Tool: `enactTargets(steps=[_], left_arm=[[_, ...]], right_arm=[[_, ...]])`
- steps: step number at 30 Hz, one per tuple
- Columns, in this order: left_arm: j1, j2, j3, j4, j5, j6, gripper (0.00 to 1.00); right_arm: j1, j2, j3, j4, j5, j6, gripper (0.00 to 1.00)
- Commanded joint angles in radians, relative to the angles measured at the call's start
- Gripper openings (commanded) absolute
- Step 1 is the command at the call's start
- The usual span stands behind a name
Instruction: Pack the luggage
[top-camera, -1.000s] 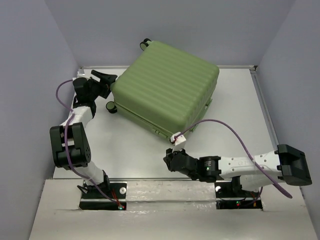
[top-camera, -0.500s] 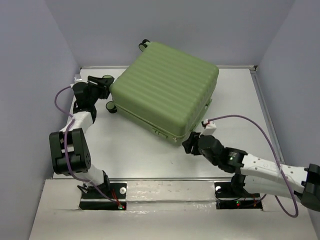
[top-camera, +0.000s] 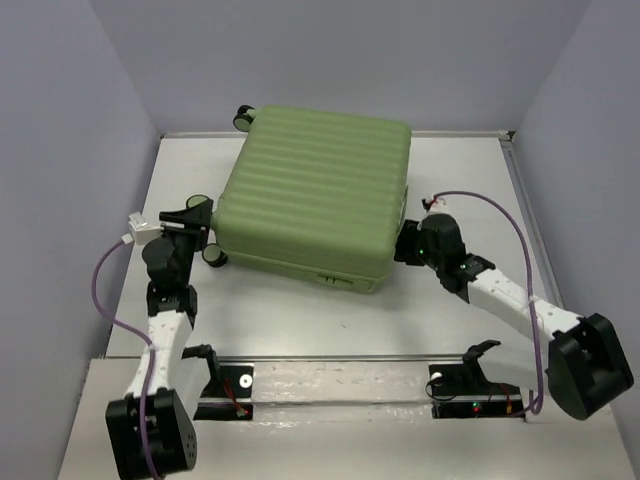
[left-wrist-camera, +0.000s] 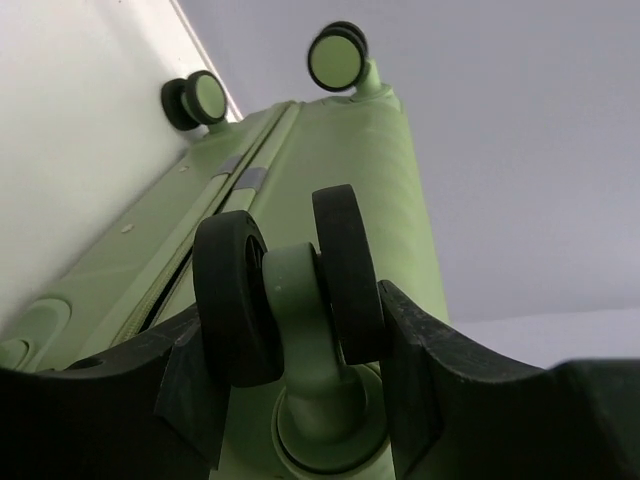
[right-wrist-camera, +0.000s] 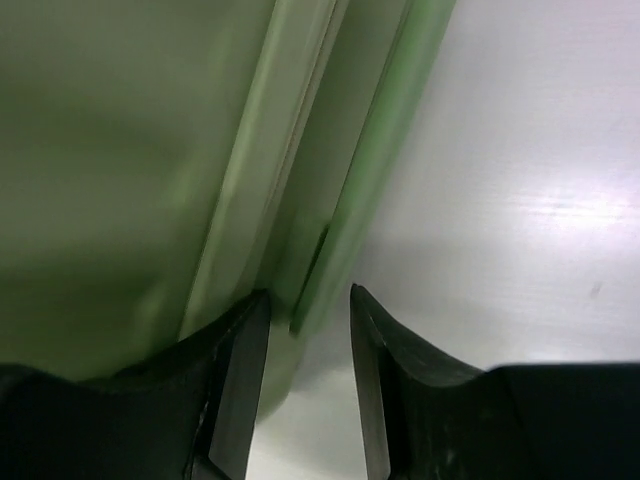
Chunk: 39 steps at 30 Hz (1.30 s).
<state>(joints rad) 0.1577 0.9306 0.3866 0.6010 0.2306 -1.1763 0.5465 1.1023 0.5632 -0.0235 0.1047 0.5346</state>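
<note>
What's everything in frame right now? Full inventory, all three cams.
luggage: one, light green, ribbed, closed, lying flat mid-table.
gripped wheel: one, black tyres on green fork, luggage's left side.
far wheels: two, black with green hubs, luggage's far end.
table: one, white, under everything.
cables: two, purple, one per arm.
left gripper: one, black, shut on the gripped wheel.
right gripper: one, black, open, straddling the luggage's right edge.
</note>
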Motion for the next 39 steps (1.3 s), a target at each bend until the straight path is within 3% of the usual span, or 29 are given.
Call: enactTargets(steps=[1,3,6,11,15,16,18,22,24,25,26,29,39], left_arm=[[-0.07,-0.258,-0.136,-0.079,0.108,0.199,0.06],[-0.084,-0.393,-0.179,-0.134,0.096,0.188,0.06],[-0.095,-0.53,-0.177,-0.234,0.076,0.185,0.06],[-0.096,-0.509,-0.066,-0.299,0.059,0.246,0.06],[-0.096,-0.377,0.012,-0.285,0.065,0.282,0.06],[-0.098,-0.366,0.017,-0.273,0.062,0.28,0.06],[-0.098,-0.346,0.02,-0.262,0.059,0.28,0.06],[-0.098,-0.322,0.029,-0.245,0.068,0.27,0.06],[-0.098,-0.311,0.029,-0.242,0.075,0.265,0.06],[-0.096,-0.311,0.025,-0.241,0.081,0.264,0.06],[-0.099,-0.314,0.02,-0.241,0.082,0.261,0.06],[-0.099,-0.332,0.003,-0.241,0.082,0.26,0.06],[-0.11,-0.319,-0.037,-0.222,0.09,0.265,0.06]], right_arm=[[-0.138,0.108,0.234,0.343,-0.4,-0.062,0.45],[-0.184,0.177,0.326,0.309,-0.483,-0.08,0.49],[-0.195,0.203,0.38,0.208,-0.474,-0.128,0.55],[-0.207,0.091,0.376,-0.017,-0.358,-0.162,0.55],[-0.207,-0.103,0.215,-0.144,-0.199,-0.11,0.36],[-0.207,-0.164,0.183,-0.154,-0.197,-0.098,0.21],[-0.207,-0.209,0.123,-0.161,-0.232,-0.087,0.08],[-0.185,-0.301,-0.058,-0.035,-0.414,-0.079,0.07],[-0.165,-0.334,-0.091,0.009,-0.431,-0.088,0.12],[-0.155,-0.34,-0.103,0.013,-0.431,-0.096,0.19],[-0.143,-0.343,-0.12,0.049,-0.434,-0.102,0.33],[-0.143,-0.328,-0.15,0.135,-0.467,-0.13,0.45],[-0.088,-0.093,-0.19,0.442,-0.481,-0.125,0.46]])
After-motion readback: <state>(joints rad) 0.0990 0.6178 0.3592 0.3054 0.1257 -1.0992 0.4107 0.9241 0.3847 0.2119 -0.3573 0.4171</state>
